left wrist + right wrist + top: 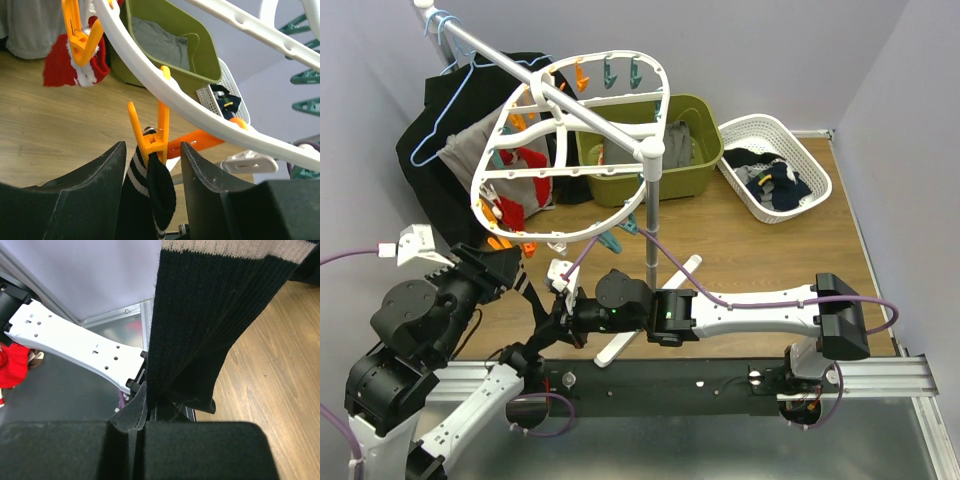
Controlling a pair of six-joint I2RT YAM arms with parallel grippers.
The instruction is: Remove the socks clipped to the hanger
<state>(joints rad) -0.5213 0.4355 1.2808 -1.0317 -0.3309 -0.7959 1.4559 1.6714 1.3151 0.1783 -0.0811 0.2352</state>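
Note:
The white lattice hanger (pixel 570 150) hangs from a metal rail, ringed with orange and teal pegs. A black sock with white stripes (pixel 150 195) dangles from an orange peg (pixel 150 137) on the rim. My left gripper (pixel 152 150) is open, one finger on each side of that peg and sock, touching neither. My right gripper (pixel 145 395) is shut on the lower part of the same black sock (pixel 200 325), reaching in from the right (pixel 552 312). A red sock with white trim (pixel 75 65) hangs from another orange peg further along the rim.
A green bin (pixel 695 110) holding grey cloth stands behind the hanger, and a white basket (pixel 800 150) with dark socks sits to its right. A black garment (pixel 430 170) on a light-blue wire hanger hangs at the left. The stand's pole (pixel 653 220) rises beside my right arm.

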